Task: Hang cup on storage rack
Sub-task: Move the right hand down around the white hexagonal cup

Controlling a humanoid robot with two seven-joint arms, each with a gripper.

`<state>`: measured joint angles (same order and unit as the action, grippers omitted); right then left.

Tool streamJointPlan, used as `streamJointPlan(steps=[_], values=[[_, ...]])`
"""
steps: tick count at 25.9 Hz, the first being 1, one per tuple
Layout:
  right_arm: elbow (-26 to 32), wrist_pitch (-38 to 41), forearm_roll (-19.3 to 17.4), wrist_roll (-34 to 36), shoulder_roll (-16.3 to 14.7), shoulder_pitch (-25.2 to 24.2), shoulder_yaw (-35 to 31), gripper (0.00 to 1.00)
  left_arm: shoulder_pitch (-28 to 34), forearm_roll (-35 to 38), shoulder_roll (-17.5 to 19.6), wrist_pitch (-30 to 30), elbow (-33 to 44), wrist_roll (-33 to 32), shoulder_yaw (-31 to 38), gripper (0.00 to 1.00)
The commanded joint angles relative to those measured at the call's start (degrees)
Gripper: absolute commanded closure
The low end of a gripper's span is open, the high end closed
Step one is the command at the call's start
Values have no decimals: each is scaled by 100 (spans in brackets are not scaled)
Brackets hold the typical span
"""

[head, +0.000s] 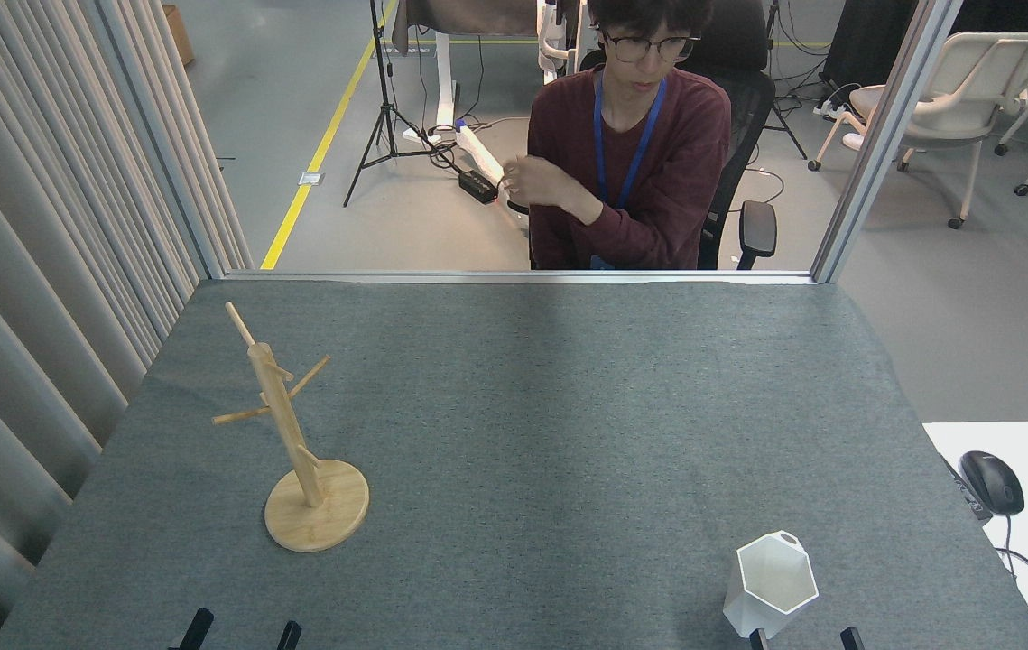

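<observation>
Treat the white faceted cup (772,583) as rigid, light, slippery; grip opposite facets. Mug tree (297,433) stands at nine o'clock, well apart. Left gripper (241,632) and right gripper (804,637): only fingertips visible, spread apart, empty.

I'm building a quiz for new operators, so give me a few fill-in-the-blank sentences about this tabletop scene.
1. The cup stands on the table's ____ side.
2. The storage rack rests on a ____ wooden base.
3. The cup's rim has the shape of a ____.
4. The pegs of the rack hold ____ cups.

Missing words: right; round; hexagon; no
</observation>
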<state>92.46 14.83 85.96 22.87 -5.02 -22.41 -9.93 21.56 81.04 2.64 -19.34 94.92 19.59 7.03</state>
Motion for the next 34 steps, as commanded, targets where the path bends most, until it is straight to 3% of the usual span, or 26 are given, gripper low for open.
streamJointPlan(steps=[1, 11, 15, 34], values=[[0, 2, 0, -11, 1, 0, 0, 1, -3, -9, 0, 0, 0, 1, 0, 1], [-272, -270, 70, -64, -70, 114, 35, 1, 6, -17, 0, 62, -150, -8, 0, 1], [-729, -279, 176, -64, -96, 563, 44, 1, -3, -18, 0, 62, -158, -8, 0, 1], [-1362, -297, 360, -64, -87, 1248, 211, 1, -3, -18, 0, 62, -299, -8, 0, 1]])
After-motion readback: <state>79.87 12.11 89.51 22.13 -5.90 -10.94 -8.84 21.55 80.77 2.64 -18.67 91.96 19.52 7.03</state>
